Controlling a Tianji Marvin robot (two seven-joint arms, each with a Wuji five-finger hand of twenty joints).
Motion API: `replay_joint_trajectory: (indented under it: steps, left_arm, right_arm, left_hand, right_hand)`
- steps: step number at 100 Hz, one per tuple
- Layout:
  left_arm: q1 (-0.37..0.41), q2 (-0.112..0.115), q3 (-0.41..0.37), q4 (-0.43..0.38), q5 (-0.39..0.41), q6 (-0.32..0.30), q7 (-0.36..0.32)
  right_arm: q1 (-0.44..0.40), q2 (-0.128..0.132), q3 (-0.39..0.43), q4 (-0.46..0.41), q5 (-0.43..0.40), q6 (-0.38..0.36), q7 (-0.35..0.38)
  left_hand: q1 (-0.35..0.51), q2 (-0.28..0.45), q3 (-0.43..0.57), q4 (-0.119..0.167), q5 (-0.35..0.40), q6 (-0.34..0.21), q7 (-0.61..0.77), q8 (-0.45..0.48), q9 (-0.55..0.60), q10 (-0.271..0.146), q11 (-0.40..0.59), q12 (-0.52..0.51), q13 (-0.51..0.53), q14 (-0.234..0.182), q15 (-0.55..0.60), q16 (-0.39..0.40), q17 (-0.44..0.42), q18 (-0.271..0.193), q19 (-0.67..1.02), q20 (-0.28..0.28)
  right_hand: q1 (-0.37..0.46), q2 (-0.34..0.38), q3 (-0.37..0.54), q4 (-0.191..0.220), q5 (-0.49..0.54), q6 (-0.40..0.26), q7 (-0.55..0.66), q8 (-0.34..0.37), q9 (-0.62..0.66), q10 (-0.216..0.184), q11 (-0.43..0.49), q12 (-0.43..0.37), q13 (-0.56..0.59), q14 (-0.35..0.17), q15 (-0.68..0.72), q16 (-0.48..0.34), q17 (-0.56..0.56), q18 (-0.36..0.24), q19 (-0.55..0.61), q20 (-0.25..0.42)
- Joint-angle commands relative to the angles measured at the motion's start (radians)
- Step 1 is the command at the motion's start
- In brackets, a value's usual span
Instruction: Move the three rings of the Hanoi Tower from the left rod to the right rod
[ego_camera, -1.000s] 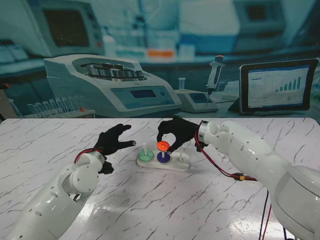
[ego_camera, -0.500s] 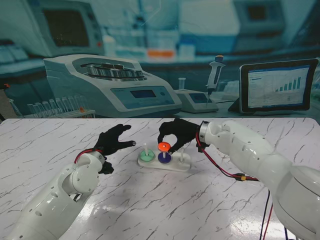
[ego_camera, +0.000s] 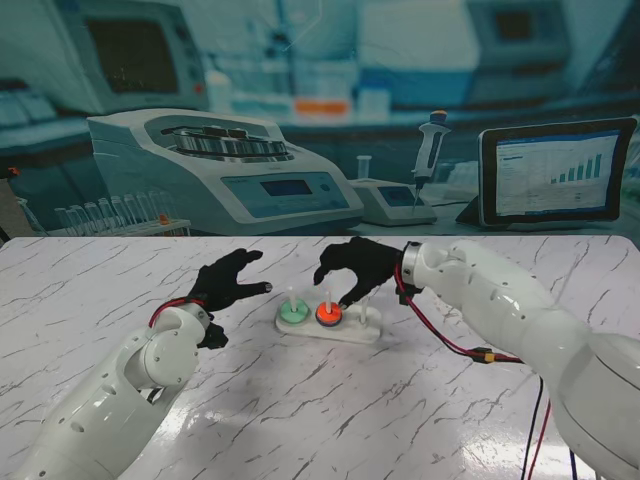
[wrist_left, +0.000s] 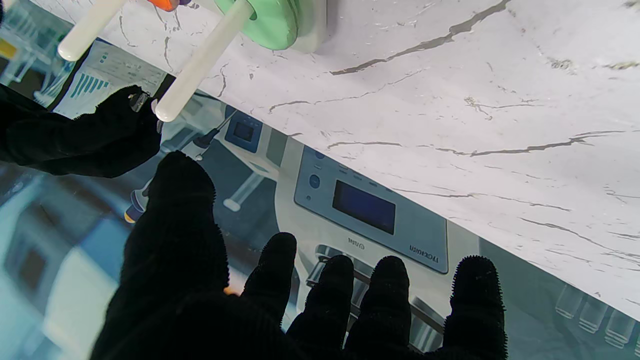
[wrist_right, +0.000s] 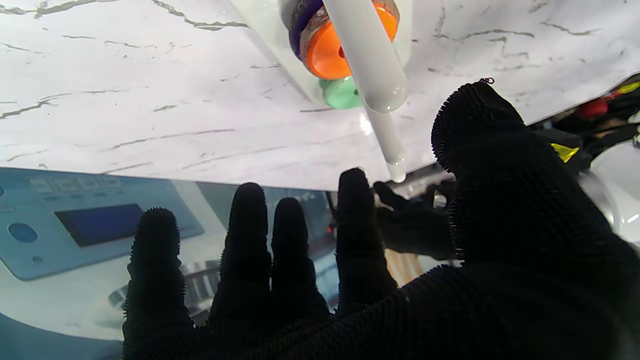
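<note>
Three rings pictured on the white tower base (ego_camera: 350, 331), none on the right rod (ego_camera: 362, 309). Orange ring (ego_camera: 328, 313) seated low on the middle rod, stacked directly on the purple ring (wrist_right: 299, 20), the latter showing only as a dark edge in the right wrist view. Green ring (ego_camera: 292, 313) alone at the foot of the left rod (wrist_left: 200, 60), just beside the orange one. Right rod bare.

Hovered over the middle and right rods: the black-gloved right hand (ego_camera: 352, 266), holding nothing, fingers spread and curled downward, fingertips apart from the orange ring. Thumb and four fingers seen splayed in its own wrist view, nothing between them.

Hung to the left of the tower, near but not touching it: the left hand (ego_camera: 228, 281), also gloved in black, empty and relaxed, fingers fanned toward the green ring.

Both white arms stretched in from the near corners across the marble-patterned table (ego_camera: 300, 420), red and black cable trailing along the right forearm. Behind the table, a printed laboratory backdrop with a grey benchtop machine (ego_camera: 225, 165) and a tablet (ego_camera: 556, 172) displaying a bar chart.
</note>
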Motion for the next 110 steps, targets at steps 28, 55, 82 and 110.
replay_joint_trajectory:
  steps: [28, 55, 82, 110]
  left_arm:
    - [0.0, -0.006, 0.004, 0.005, -0.006, -0.017, -0.01]
    - [-0.031, -0.004, 0.032, 0.037, -0.023, -0.045, -0.037]
    - [-0.084, -0.002, 0.086, 0.101, -0.049, -0.103, -0.072]
    - [-0.121, 0.0, 0.13, 0.156, -0.073, -0.154, -0.103]
  right_arm:
    - [-0.033, 0.026, 0.058, -0.065, 0.004, 0.035, 0.02]
    - [-0.177, 0.087, 0.29, -0.242, -0.027, 0.134, 0.004]
    - [-0.395, 0.113, 0.55, -0.435, -0.044, 0.272, -0.045]
    - [-0.556, 0.117, 0.682, -0.551, -0.03, 0.369, -0.077]
  left_hand:
    - [0.0, 0.033, -0.006, -0.033, 0.006, -0.027, -0.001, 0.012, 0.007, -0.014, -0.014, 0.008, -0.006, -0.008, -0.013, 0.007, -0.016, 0.028, -0.037, 0.013]
    - [0.009, -0.015, -0.004, -0.026, 0.013, -0.029, 0.004, 0.014, 0.006, -0.016, -0.013, 0.008, -0.005, -0.01, -0.013, 0.007, -0.015, 0.029, -0.036, 0.014]
    - [0.035, -0.089, 0.012, -0.014, 0.031, -0.048, 0.021, 0.029, 0.01, -0.025, -0.009, 0.011, -0.003, -0.008, -0.011, 0.007, -0.006, 0.03, -0.027, 0.018]
    - [0.046, -0.128, 0.023, -0.009, 0.03, -0.061, 0.025, 0.038, 0.01, -0.032, -0.008, 0.011, -0.001, -0.012, -0.012, 0.003, -0.004, 0.029, -0.024, 0.019]
  right_hand:
    - [-0.067, 0.011, 0.03, 0.012, -0.056, -0.004, -0.063, 0.005, -0.051, 0.009, -0.018, -0.006, -0.039, 0.006, -0.018, -0.007, -0.025, -0.149, -0.03, 0.011]
    - [-0.107, 0.129, -0.006, 0.02, -0.062, -0.004, -0.087, 0.018, -0.049, 0.01, -0.054, -0.028, -0.04, 0.012, -0.075, -0.042, -0.03, -0.131, -0.09, 0.008]
    - [-0.103, 0.165, -0.026, 0.024, -0.048, -0.006, -0.094, 0.028, 0.024, 0.003, -0.179, -0.163, 0.003, 0.041, -0.22, -0.167, -0.014, -0.1, -0.158, -0.005]
    - [-0.168, 0.134, 0.017, 0.019, -0.036, -0.018, -0.121, -0.007, 0.207, -0.049, -0.44, -0.406, 0.116, 0.122, -0.535, -0.392, 0.011, -0.031, -0.24, -0.037]
